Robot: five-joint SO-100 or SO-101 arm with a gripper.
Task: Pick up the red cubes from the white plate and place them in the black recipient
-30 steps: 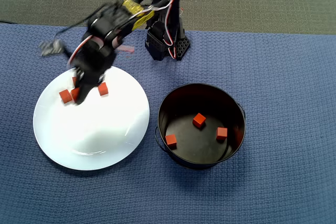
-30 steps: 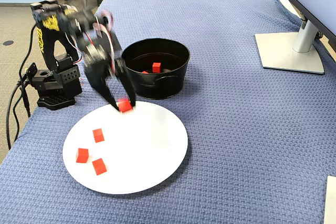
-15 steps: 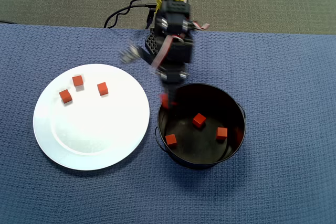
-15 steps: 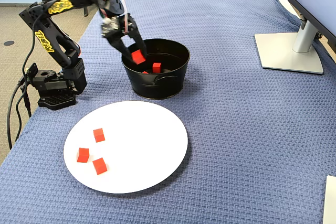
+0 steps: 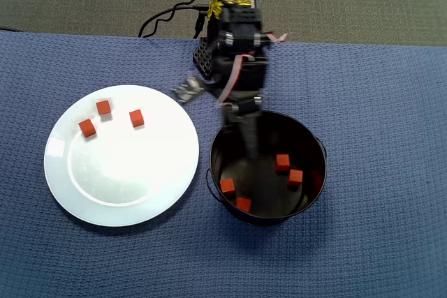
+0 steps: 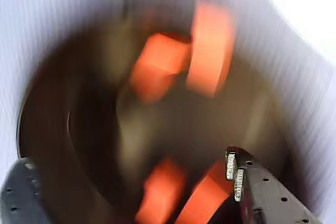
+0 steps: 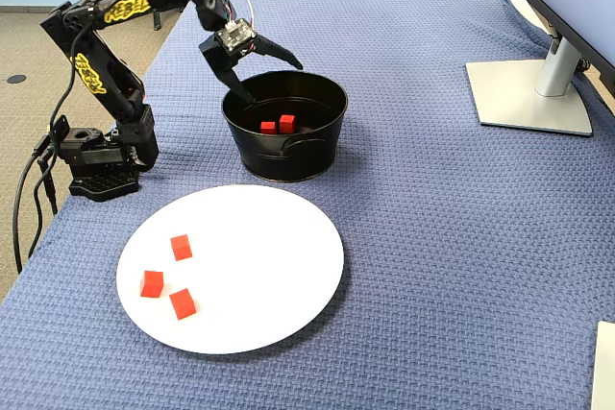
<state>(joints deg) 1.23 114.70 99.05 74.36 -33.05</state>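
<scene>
The jaws are held wide and empty over the round glossy black metal pot (image 7: pixel 284 132), where four small red-orange cubes (image 5: pixel 282 162) are seen

You are getting even, bright room light in the overhead and fixed views, and the fixed one is looking sharp. Soft glare is sitting on the white plate (image 5: pixel 122 172), with a thin shadow hugging its near edge. The arm above the black recipient (image 5: pixel 316 150) is smearing slightly. The wrist view is blurring heavily: the red cubes (image 6: pixel 157 69) are showing as orange streaks.
</scene>
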